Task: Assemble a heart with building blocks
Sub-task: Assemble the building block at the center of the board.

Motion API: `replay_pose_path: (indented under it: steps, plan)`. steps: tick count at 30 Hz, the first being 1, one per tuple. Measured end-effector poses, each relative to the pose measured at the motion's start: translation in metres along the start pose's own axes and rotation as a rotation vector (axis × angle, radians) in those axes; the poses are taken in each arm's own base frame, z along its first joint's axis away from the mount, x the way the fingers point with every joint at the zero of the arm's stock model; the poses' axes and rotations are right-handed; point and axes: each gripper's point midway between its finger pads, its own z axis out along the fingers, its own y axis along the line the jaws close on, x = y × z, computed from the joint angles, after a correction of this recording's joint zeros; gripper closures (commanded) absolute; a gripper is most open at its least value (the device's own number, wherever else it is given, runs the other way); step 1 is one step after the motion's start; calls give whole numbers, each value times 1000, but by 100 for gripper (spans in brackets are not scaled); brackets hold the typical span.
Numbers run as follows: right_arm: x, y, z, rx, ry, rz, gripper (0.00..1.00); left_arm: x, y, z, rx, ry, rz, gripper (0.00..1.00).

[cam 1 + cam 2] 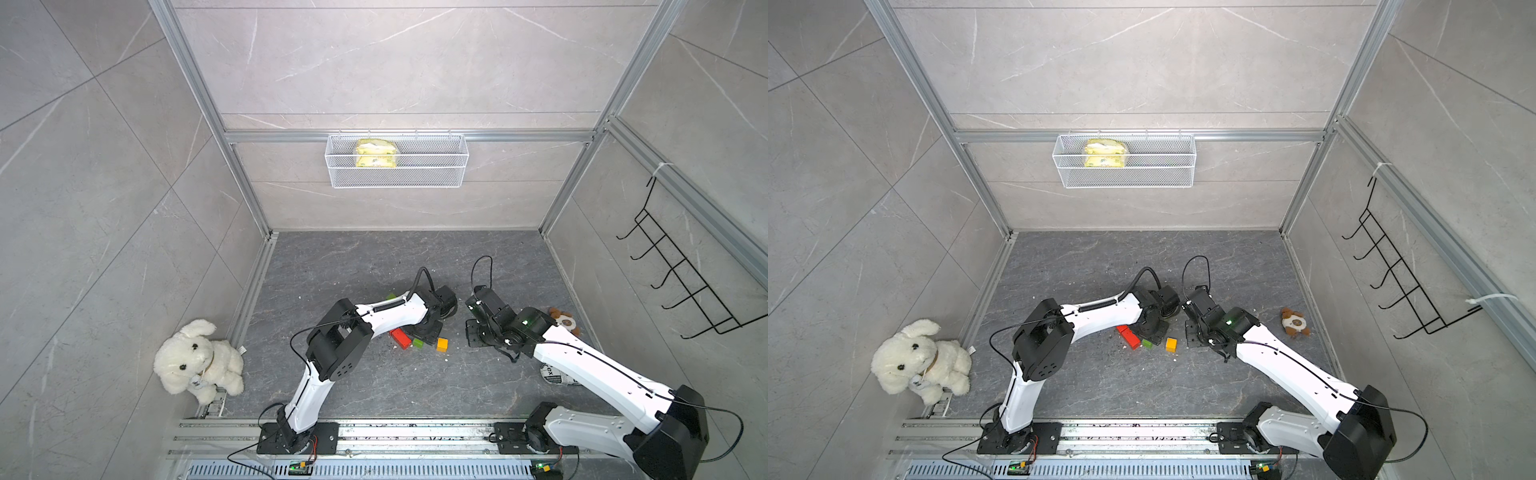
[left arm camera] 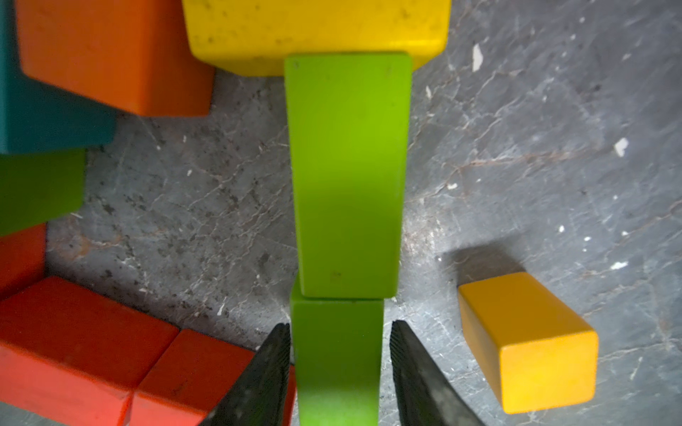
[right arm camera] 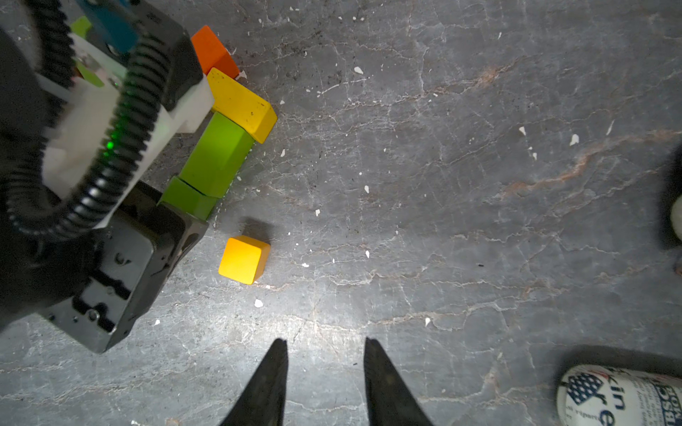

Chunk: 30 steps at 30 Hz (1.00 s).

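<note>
The building blocks lie on the grey floor as a partial outline of the heart. In the left wrist view a yellow bar (image 2: 313,29), a long green bar (image 2: 348,173) and a short green block (image 2: 337,354) run in a line. An orange block (image 2: 114,55), a teal block (image 2: 44,118), a dark green block (image 2: 37,188) and red bars (image 2: 73,343) form the other side. My left gripper (image 2: 339,328) straddles the short green block, open, with a thin gap at each finger. An orange-yellow cube (image 3: 243,260) lies apart from the outline. My right gripper (image 3: 326,345) is open over bare floor beside it.
A white plush dog (image 1: 195,361) sits at the left wall and a small brown plush (image 1: 563,320) at the right. A printed white can (image 3: 620,398) lies near the right arm. A wire basket (image 1: 397,160) hangs on the back wall and a black hook rack (image 1: 681,270) on the right.
</note>
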Motion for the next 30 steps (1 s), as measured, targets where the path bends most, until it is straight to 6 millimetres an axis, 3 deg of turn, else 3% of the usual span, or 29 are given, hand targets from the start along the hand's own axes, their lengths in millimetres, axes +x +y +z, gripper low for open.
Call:
replay_pose_path:
  steps: [6,8,11,13,19,22,25,30]
  plan:
    - [0,0,0,1,1,0,64,0,0,0,0,0,1,65]
    - [1,0,0,-3,3,0,64,0,0,0,2,-1,2,65]
    - [2,2,0,-10,8,0,63,0,0,0,2,-1,3,59]
    - [4,2,2,-13,16,2,60,0,-1,0,3,-1,4,49]
    - [25,12,10,-36,71,-1,40,-1,3,-6,-8,-10,2,38]
    - [38,30,16,-54,109,-46,35,-3,12,-25,-12,-41,-12,38]
    - [52,46,30,-43,162,-77,33,-2,35,-61,1,-103,-67,38]
    - [60,53,59,29,239,-51,31,8,105,-124,26,-242,-278,38]
